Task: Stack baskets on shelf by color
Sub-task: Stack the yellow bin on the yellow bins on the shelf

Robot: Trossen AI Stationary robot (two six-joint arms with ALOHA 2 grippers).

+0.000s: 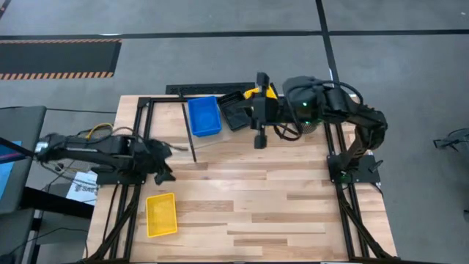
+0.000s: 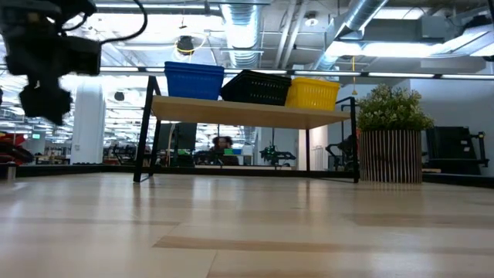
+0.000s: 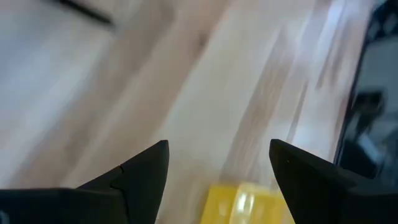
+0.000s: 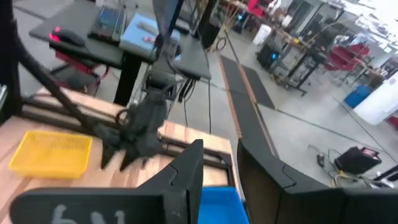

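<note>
Jaws apart, left gripper (image 1: 163, 163) should descend at 6 o'clock, straddling the yellow basket (image 1: 161, 214) wall squarely before clamping.

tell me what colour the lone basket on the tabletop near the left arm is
Yellow: the small rectangular plastic mesh basket, clearest in the high view.

Open workshop hall under bright ceiling lights.
Silver ducts (image 2: 363, 31) run overhead; a potted plant (image 2: 392, 135) stands in a slatted planter near dark cabinets (image 2: 454, 154). Grey floor (image 1: 220, 15) carries a hazard-striped mat (image 1: 58, 57); a desk (image 4: 124, 37) holds a keyboard and a mouse.
</note>
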